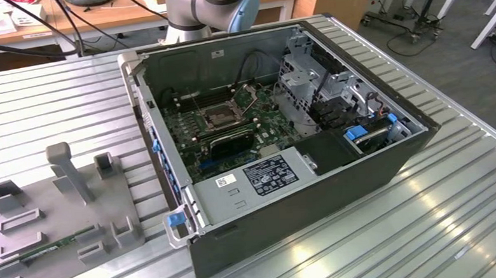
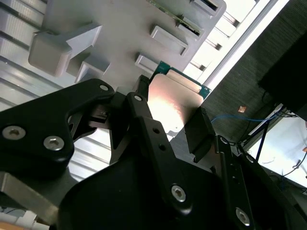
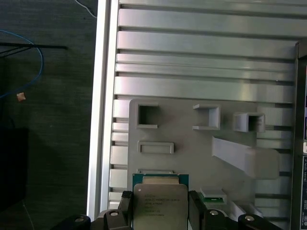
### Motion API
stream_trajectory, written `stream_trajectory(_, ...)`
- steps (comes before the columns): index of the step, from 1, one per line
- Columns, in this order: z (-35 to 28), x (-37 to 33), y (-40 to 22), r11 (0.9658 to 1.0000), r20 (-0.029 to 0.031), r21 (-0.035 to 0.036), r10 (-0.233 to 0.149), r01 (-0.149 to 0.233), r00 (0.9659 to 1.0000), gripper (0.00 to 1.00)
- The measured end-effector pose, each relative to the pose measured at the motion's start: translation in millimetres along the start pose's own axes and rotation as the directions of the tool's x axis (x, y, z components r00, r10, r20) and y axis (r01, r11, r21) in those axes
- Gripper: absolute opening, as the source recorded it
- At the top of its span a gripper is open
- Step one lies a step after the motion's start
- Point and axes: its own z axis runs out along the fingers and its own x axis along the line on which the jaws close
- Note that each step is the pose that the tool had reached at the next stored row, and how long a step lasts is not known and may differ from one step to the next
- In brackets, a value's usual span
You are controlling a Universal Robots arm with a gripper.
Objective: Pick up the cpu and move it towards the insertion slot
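Aluminium slats make up the tabletop (image 1: pixel 456 230), which carries the open computer case (image 1: pixel 319 199) and, on the exterior view's left, the grey fixture tray (image 1: pixel 61 219). Your end effector (image 3: pixel 159 213) hangs over that tray in both wrist views, its fingers (image 3: pixel 194 208) clenched on two opposite edges of the cpu (image 3: pixel 159 201). The insertion slot (image 1: pixel 217 117) lies on the board inside the case, well apart from the tray. You are at the pick-up, I judge: chip gripped, not yet near the slot. The carry calls for a level chip, a firm hold and clearance over the case wall.
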Motion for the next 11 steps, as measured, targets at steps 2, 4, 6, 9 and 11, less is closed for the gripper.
stream_trajectory(2, -1.1, 0.0, 0.0, 1.0000, 0.0000, 0.0000, 0.000, 0.000, 1.0000, 0.55)
stream_trajectory(4, -2.2, 0.0, 0.0, 1.0000, 0.0000, 0.0000, 0.000, 0.000, 1.0000, 0.55)
stream_trajectory(6, -3.2, 0.0, 0.0, 1.0000, 0.0000, 0.0000, 0.000, 0.000, 1.0000, 0.55)
stream_trajectory(9, -4.9, 0.0, 0.1, 1.0000, 0.0000, 0.0000, 0.000, 0.000, 1.0000, 0.55)
stream_trajectory(11, -6.5, 0.0, 0.1, 1.0000, 0.0000, 0.0000, 0.000, 0.000, 1.0000, 0.55)
